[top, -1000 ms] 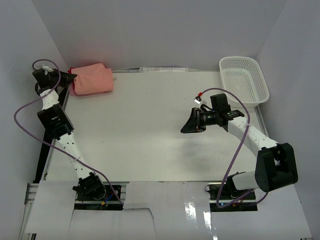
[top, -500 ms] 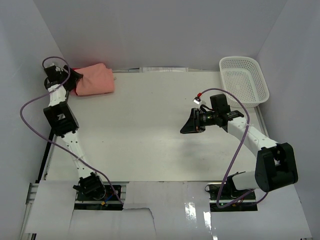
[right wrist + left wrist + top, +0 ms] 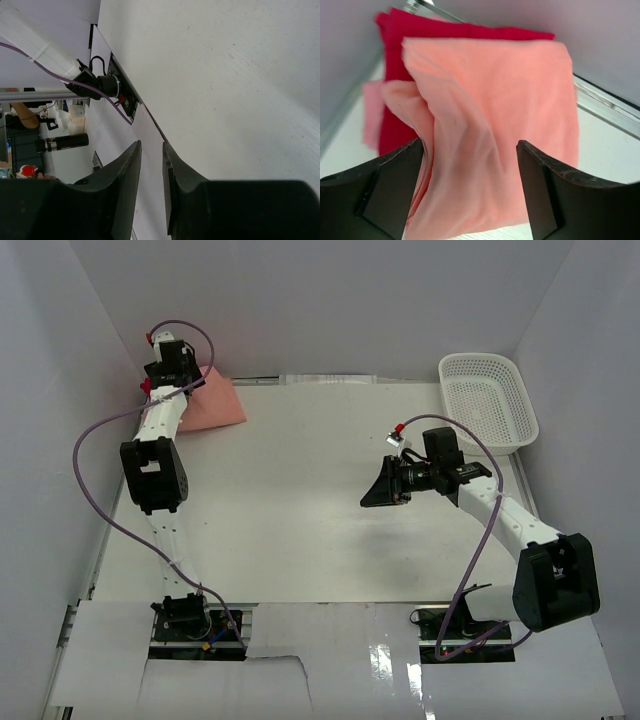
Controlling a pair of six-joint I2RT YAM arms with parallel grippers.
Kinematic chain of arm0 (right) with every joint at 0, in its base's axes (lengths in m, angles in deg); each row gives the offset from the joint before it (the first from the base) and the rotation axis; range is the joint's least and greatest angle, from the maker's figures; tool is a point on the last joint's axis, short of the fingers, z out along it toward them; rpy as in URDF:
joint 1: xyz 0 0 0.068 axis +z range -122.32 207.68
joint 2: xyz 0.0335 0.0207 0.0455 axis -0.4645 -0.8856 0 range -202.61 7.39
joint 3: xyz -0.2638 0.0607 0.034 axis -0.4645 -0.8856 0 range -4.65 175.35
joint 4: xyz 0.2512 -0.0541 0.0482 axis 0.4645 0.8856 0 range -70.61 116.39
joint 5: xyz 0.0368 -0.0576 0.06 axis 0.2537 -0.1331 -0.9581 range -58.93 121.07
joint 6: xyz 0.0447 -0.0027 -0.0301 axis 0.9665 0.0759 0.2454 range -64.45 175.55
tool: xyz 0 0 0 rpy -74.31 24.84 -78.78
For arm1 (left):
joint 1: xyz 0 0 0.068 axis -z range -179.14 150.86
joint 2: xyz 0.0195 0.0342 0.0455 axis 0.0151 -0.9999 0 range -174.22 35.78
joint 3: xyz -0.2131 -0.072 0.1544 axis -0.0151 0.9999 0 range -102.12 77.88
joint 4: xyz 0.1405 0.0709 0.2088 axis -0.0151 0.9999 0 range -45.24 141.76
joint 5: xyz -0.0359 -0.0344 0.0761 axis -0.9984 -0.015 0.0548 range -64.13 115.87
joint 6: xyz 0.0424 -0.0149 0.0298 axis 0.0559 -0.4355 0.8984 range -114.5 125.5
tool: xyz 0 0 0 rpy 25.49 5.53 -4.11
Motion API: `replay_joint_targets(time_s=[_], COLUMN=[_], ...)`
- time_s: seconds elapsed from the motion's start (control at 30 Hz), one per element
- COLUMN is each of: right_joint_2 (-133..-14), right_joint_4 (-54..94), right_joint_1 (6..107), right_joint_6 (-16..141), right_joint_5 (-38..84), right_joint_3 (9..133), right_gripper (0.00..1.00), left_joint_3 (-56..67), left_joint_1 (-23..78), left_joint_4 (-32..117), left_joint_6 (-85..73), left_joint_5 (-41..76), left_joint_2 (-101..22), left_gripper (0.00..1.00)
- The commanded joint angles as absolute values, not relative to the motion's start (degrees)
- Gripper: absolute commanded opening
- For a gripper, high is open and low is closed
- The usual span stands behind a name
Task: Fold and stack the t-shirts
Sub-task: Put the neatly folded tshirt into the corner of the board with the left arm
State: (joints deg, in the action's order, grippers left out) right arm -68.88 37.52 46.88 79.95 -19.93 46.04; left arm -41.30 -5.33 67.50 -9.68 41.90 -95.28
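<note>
Salmon-pink t-shirt [image 3: 490, 130] soft, limp, light; take folded edge at 6 o'clock. Left gripper [image 3: 470, 190] spread wide, empty. Right gripper [image 3: 150, 165] nearly closed, empty.

Salmon-pink t-shirt [image 3: 500, 125]: plain, no pattern. Bright red t-shirt [image 3: 405, 45]: plain. Pale pink t-shirt [image 3: 370, 115]: plain. Basket [image 3: 488, 400]: white, open lattice pattern. Worktop [image 3: 300, 500]: white with faint dark specks. Arm links: white with black joints; cables: purple. Left hand [image 3: 470, 195] and right hand [image 3: 150, 195]: black fingers.
</note>
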Motion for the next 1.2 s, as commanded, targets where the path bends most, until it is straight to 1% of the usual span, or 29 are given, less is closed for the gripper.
replay_joint_targets(time_s=[0.0,0.03,0.13,0.17,0.27,0.33,0.4,0.43,0.47,0.57,0.73,0.87,1.03,1.07,1.17], right_joint_2=[-66.1,-65.7,-64.9,-64.8,-64.4,-64.0,-63.8,-63.7,-63.6,-63.4,-63.4,-63.6,-64.4,-64.4,-64.5], right_joint_4=[39.0,39.2,39.2,39.1,39.0,38.8,38.7,38.6,38.6,38.4,37.2,36.9,36.8,36.8,36.8], right_joint_1=[47.2,47.1,47.1,47.1,47.1,47.1,47.1,47.1,47.1,47.1,47.1,47.1,47.1,47.1,47.1], right_joint_6=[77.7,77.5,77.3,77.3,77.3,77.4,77.6,77.7,77.7,77.7,78.0,77.9,77.4,77.4,77.3], right_joint_5=[-22.1,-22.0,-22.2,-22.2,-22.3,-22.0,-21.9,-21.9,-21.8,-21.4,-21.4,-21.8,-22.6,-22.6,-23.0], right_joint_3=[46.5,46.1,45.0,44.8,44.5,44.2,44.0,44.0,43.9,43.4,42.2,41.7,41.5,41.5,41.3], right_gripper=[0.30,0.30,0.30,0.30,0.30,0.30,0.30,0.30,0.30,0.30,0.30,0.30,0.30,0.30,0.30], left_joint_3=[-42.3,-42.6,-41.6,-39.4,-40.0,-39.7,-39.5,-39.7,-39.9,-40.6,-41.8,-44.4,-44.6,-44.6,-44.6], left_joint_1=[-5.5,-5.3,-4.7,-3.5,-1.1,-0.5,-0.1,-0.1,1.9,3.1,3.1,2.3,1.0,-1.3,-3.1], left_joint_4=[68.4,68.4,66.7,65.3,64.2,64.0,64.2,64.4,64.8,65.8,67.2,69.0,69.0,69.0,68.8], left_joint_6=[-3.7,-3.5,-2.7,-1.8,1.3,1.2,0.0,-0.6,-1.1,-2.2,-4.6,-6.4,-8.2,-8.6,-9.5], left_joint_5=[62.8,65.7,62.7,63.1,65.8,63.6,59.0,57.7,57.2,56.5,55.2,55.2,53.5,52.9,51.6], left_joint_2=[-90.0,-89.5,-86.8,-86.2,-87.4,-88.1,-89.6,-90.2,-91.5,-92.9,-95.4,-98.0,-100.0,-100.2,-101.0], left_gripper=[0.86,0.87,0.88,0.88,0.88,0.82,0.75,0.73,0.72,0.71,0.64,0.65,0.66,0.66,0.66])
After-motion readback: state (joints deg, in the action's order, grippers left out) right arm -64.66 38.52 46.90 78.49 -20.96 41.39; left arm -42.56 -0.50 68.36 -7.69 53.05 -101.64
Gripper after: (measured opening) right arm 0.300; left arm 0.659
